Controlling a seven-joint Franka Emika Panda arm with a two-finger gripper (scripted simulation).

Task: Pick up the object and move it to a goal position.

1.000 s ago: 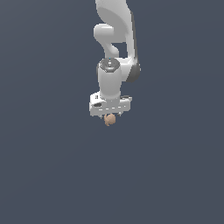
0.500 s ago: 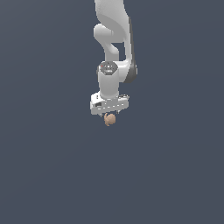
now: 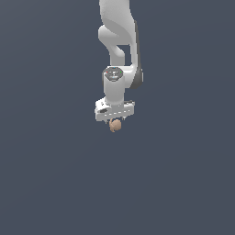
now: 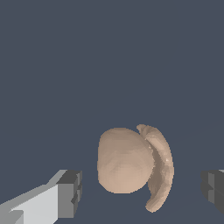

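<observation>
The gripper (image 3: 115, 123) hangs just over the object (image 3: 115, 125), jaws spread wide either side of it, not touching. Nothing is picked up yet; grasp, lift and carry remain.

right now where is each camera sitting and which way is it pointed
Exterior view: off the arm, at a distance, facing the white arm and its hand, with the tan-peach lump just under the hand against plain dark grey.
Wrist view: on the wrist, looking out past the hand; two dark fingertips flank the lump with gaps on both sides.
Shared: both views show the lump and the hand, nothing else but grey ground.
</observation>
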